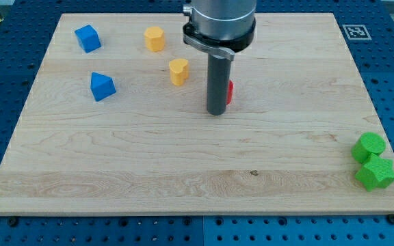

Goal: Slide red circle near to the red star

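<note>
My tip (216, 113) rests on the wooden board near its middle, a little toward the view's top. A red block (230, 92) shows only as a sliver just right of the rod, touching or almost touching it; most of it is hidden behind the rod, so I cannot tell its shape. I see only this one red block; no other red block shows, and one may be hidden behind the rod or the arm.
A yellow block (178, 71) sits left of the rod and another yellow block (154, 39) farther up-left. Two blue blocks (87, 38) (102, 86) lie at the upper left. A green circle (369, 146) and a green star (375, 173) touch at the right edge.
</note>
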You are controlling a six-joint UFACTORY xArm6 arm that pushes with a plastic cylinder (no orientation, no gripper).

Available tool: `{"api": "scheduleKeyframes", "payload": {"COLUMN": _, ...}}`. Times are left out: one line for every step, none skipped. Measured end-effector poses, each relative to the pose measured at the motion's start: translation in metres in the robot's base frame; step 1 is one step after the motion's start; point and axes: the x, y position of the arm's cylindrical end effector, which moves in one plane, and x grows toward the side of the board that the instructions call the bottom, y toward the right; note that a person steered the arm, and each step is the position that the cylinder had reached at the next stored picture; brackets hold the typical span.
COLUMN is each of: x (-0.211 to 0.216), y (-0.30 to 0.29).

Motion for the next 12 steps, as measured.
{"api": "scheduleKeyframes", "payload": {"x": 0.007, "y": 0.002}}
{"api": "scheduleKeyframes", "payload": {"x": -0.005, "y": 0.002}}
{"api": "scheduleKeyframes", "payload": {"x": -0.037, "y": 0.002}}
{"api": "scheduleKeyframes", "payload": {"x": -0.067, "y": 0.002}}
{"api": "scheduleKeyframes", "payload": {"x": -0.087, "y": 0.002}}
{"api": "scheduleKeyframes", "payload": {"x": -0.111, "y": 0.002}}
{"api": "scheduleKeyframes", "payload": {"x": -0.116, "y": 0.002}}
{"api": "scheduleKeyframes", "payload": {"x": -0.116, "y": 0.011}}
{"api": "scheduleKeyframes", "payload": {"x": -0.116, "y": 0.033}}
{"api": "scheduleKeyframes", "payload": {"x": -0.132, "y": 0.033}}
{"api": "scheduleKeyframes", "payload": {"x": -0.137, "y": 0.026}}
{"api": "scheduleKeyframes", "payload": {"x": -0.139, "y": 0.020}}
